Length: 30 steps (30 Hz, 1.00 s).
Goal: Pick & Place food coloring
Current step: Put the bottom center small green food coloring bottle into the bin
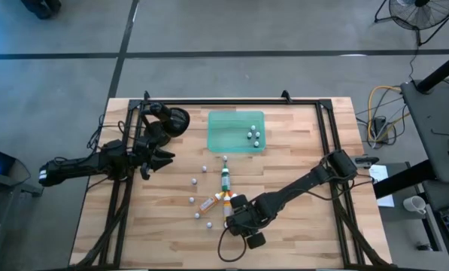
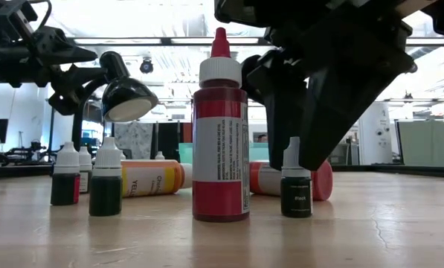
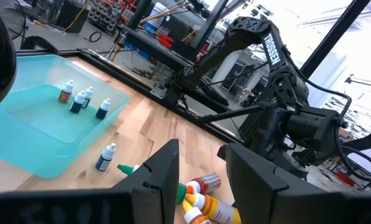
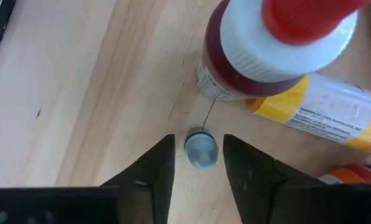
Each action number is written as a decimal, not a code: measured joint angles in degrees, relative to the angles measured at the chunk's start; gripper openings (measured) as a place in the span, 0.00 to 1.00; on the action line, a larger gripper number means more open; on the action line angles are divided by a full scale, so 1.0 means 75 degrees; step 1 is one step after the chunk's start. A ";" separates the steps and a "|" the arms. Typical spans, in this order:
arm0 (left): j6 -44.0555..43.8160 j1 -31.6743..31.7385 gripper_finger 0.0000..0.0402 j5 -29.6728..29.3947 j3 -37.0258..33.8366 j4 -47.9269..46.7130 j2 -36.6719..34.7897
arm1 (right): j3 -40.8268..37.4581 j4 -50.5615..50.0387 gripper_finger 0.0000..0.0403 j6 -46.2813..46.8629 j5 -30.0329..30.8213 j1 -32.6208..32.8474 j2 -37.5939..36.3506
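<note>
The food coloring lies scattered mid-table. A green bottle (image 1: 226,179) and orange-yellow bottles (image 1: 209,203) lie on their sides. A large red bottle (image 2: 220,134) stands upright. Small white-capped bottles (image 1: 193,181) stand around them. My right gripper (image 4: 199,167) is open and points down over one small dark bottle (image 4: 201,149), which stands on its base (image 2: 296,195). One finger is on each side of its cap, with a gap showing on both. My left gripper (image 3: 201,180) hovers open near the table's left side (image 1: 153,159).
A translucent green tray (image 1: 222,139) sits at the far middle with several small bottles (image 1: 254,135) in it. A black lamp (image 1: 175,120) stands far left. The red bottle (image 4: 266,56) and a lying yellow bottle (image 4: 325,106) are close beside my right gripper. A black frame rims the table.
</note>
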 joint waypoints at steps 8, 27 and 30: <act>0.0003 0.0000 0.26 0.0000 -0.0002 0.0000 -0.0002 | 0.0000 0.0012 0.23 0.0027 0.0000 0.0000 0.0000; 0.0003 -0.0006 0.26 0.0000 -0.0001 0.0000 -0.0003 | 0.0000 -0.1229 0.12 0.0979 0.0825 -0.0417 -0.1336; 0.0000 -0.0006 0.26 -0.0003 0.0000 0.0000 -0.0003 | 0.0006 -0.1222 0.12 0.1578 0.1902 -0.0778 -0.1706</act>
